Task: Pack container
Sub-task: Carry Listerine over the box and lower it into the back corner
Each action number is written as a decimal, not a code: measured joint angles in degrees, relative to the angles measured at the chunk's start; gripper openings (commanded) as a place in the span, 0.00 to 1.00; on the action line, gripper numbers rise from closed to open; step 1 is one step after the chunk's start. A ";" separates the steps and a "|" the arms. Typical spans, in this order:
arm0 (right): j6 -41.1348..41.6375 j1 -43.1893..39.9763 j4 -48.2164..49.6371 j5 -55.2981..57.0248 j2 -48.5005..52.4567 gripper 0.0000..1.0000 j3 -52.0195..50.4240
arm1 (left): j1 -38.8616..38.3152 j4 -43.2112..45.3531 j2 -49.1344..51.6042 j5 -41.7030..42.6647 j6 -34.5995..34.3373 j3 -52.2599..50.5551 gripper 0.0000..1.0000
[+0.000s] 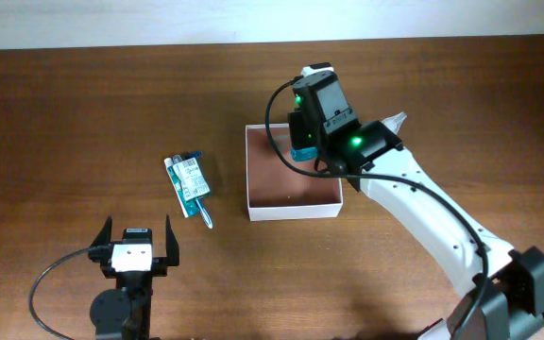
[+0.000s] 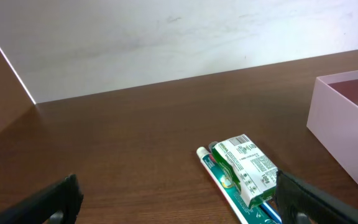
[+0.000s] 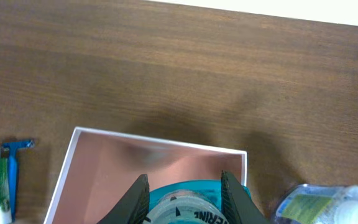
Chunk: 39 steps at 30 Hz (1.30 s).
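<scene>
The container (image 1: 294,210) is a square white-walled box with a reddish-brown floor, right of the table's middle. My right gripper (image 1: 303,140) is over its far right part, shut on a teal bottle (image 1: 302,151). In the right wrist view the jaws (image 3: 185,200) clamp the teal bottle (image 3: 191,205) above the container's floor (image 3: 104,174). My left gripper (image 1: 138,238) is open and empty near the front edge, left of the container. In the left wrist view its fingers (image 2: 179,208) are spread wide, and the container's wall (image 2: 340,130) shows at the right.
A green-and-white soap box (image 1: 185,177) lies on a teal toothpaste tube (image 1: 196,203), left of the container; the box also shows in the left wrist view (image 2: 248,167). A clear bottle (image 1: 392,123) lies right of the container, also in the right wrist view (image 3: 328,204).
</scene>
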 measured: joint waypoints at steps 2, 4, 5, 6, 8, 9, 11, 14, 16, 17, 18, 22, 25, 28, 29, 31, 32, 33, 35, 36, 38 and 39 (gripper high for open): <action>0.87 0.00 1.31 0.68 0.83 0.25 0.00 | 0.00 0.00 0.00 0.00 0.00 0.00 0.99; 1.33 0.00 2.36 1.25 1.60 0.25 0.00 | 0.00 0.00 0.00 0.00 0.00 0.00 1.00; 1.77 0.02 2.82 1.53 2.16 0.25 0.00 | 0.00 0.00 0.00 0.00 0.00 0.00 0.99; 2.12 0.00 3.04 1.75 2.73 0.25 0.00 | 0.00 0.00 0.00 0.00 0.00 0.00 0.99; 2.75 0.02 3.28 2.19 3.65 0.25 0.02 | 0.00 0.00 0.00 0.00 0.00 0.00 0.99; 2.91 0.02 3.39 2.40 3.89 0.25 0.02 | 0.00 0.00 0.00 0.00 0.00 0.00 0.99; 3.61 0.02 3.58 3.41 4.76 0.25 0.02 | 0.00 0.00 0.00 0.00 0.00 0.00 1.00; 4.26 0.00 3.85 4.52 5.73 0.25 0.02 | 0.00 0.00 0.00 0.00 0.00 0.00 0.99; 4.72 0.00 3.91 5.46 5.77 0.25 0.02 | 0.00 0.00 0.00 0.00 0.00 0.00 0.99; 5.11 0.00 4.04 6.21 5.77 0.25 0.02 | 0.00 0.00 0.00 0.00 0.00 0.00 0.99; 5.44 0.00 4.11 6.71 5.77 0.25 0.02 | 0.00 0.00 0.00 0.00 0.00 0.00 0.99; 6.47 0.00 4.24 7.65 5.77 0.25 0.02 | 0.00 0.00 0.00 0.00 0.00 0.00 0.99; 7.04 0.00 4.70 8.20 6.21 0.25 0.11 | 0.00 0.00 0.00 0.00 0.00 0.00 0.99; 7.08 0.00 4.87 8.37 8.26 0.25 0.42 | 0.00 0.00 0.00 0.00 0.00 0.00 0.99; 7.08 0.00 5.03 8.37 8.72 0.25 0.42 | 0.00 0.00 0.00 0.00 0.00 0.00 0.99; 7.10 0.00 5.79 8.66 10.34 0.25 0.42 | 0.00 0.00 0.00 0.00 0.00 0.00 0.99; 7.15 0.00 5.77 8.76 10.71 0.25 0.42 | 0.00 0.00 0.00 0.00 0.00 0.00 0.99; 7.19 -0.13 5.81 8.96 10.86 0.25 0.42 | 0.00 0.00 0.00 0.00 0.00 0.00 1.00; 7.34 -0.33 5.55 9.20 10.88 0.25 0.44 | 0.00 0.00 0.00 0.00 0.00 0.00 0.99; 7.74 -0.50 5.46 9.20 10.88 0.25 0.44 | 0.00 0.00 0.00 0.00 0.00 0.00 0.99; 8.28 -0.96 5.25 9.11 10.88 0.25 0.52 | 0.00 0.00 0.00 0.00 0.00 0.00 0.99; 8.46 -1.16 5.20 9.14 10.88 0.25 0.52 | 0.00 0.00 0.00 0.00 0.00 0.00 0.99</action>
